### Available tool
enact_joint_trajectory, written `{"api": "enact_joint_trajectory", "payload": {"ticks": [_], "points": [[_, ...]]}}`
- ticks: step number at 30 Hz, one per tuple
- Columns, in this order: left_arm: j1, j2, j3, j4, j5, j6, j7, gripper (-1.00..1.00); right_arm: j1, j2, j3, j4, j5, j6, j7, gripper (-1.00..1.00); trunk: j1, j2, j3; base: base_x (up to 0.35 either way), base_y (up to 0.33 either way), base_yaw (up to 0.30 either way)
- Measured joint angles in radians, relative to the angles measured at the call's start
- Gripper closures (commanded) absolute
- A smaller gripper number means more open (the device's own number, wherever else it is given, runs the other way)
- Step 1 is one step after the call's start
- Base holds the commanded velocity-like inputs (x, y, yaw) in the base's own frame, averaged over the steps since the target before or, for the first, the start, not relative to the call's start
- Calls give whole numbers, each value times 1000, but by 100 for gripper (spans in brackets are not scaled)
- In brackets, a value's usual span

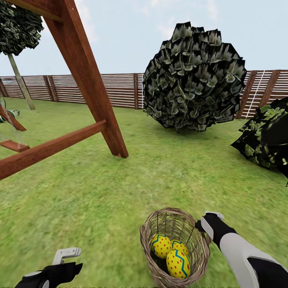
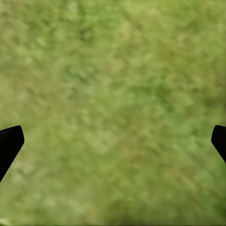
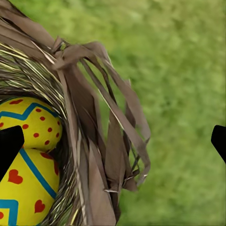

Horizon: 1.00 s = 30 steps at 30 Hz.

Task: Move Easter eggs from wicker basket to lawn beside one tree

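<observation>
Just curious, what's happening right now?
Both grippers open: left over grass, right at round brown wicker basket rim. Three yellow dotted eggs inside. Nothing blocking.

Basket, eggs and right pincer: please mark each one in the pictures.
Basket [image 1: 149, 248], head view, left woven wall.
Eggs [image 1: 178, 263], head view, front egg's shell.
Right pincer [image 1: 209, 222], head view, tip beside the basket's rim.

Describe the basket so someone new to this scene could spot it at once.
Start from the slanted red-brown wooden frame on the lawn and come toward the robot, to the grass just beside its right arm. There stands the wicker basket, round, brown and open-woven. Nothing else nearby holds yellow eggs with red dots and blue zigzags.
</observation>
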Motion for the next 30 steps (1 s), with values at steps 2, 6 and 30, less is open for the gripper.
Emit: {"api": "enact_joint_trajectory", "payload": {"ticks": [2,6,30], "points": [[0,0,0,0,0,-1,0,-100,0,-2,0,0,0,1,0,-100,8,-14,-6,0,0,0],[0,0,0,0,0,-3,0,-100,-1,-8,-1,1,-1,2,0,-100,23,-42,-19,0,0,0],[0,0,-1,0,0,-3,0,-100,-22,-12,-1,4,-1,5,0,-100,77,-140,-63,0,0,0]]}}
